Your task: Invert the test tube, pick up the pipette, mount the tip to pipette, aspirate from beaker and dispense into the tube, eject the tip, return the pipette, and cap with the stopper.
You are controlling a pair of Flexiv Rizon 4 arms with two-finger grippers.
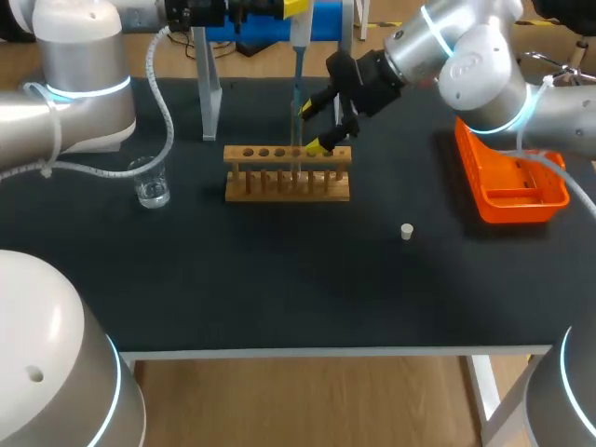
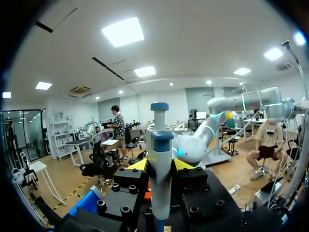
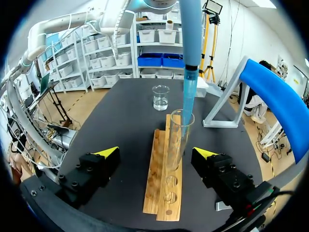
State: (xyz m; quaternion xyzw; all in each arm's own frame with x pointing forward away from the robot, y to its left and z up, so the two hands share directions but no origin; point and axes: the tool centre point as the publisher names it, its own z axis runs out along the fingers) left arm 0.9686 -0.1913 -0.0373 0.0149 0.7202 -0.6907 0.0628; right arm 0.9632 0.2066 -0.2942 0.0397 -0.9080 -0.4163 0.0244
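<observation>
My left gripper (image 2: 160,165) is shut on the blue and white pipette (image 2: 160,159), held upright over the wooden rack (image 1: 287,184); this gripper (image 1: 294,7) shows at the table's back edge. The pipette's blue tip (image 3: 187,96) reaches down into the mouth of a clear test tube (image 3: 175,140) standing upright in the rack (image 3: 164,188). My right gripper (image 3: 157,154) is open, its fingers well apart on either side of the tube without touching it; from above, that gripper (image 1: 315,127) sits just behind the rack. A glass beaker (image 1: 151,182) with water stands left of the rack. A small white stopper (image 1: 407,231) lies on the mat to the right.
An orange tray (image 1: 510,182) sits at the right side of the table. A grey pipette stand (image 1: 209,93) with a blue holder (image 3: 275,96) rises behind the rack. The beaker (image 3: 161,96) stands past the rack's far end. The black mat (image 1: 279,279) stretches to the front edge.
</observation>
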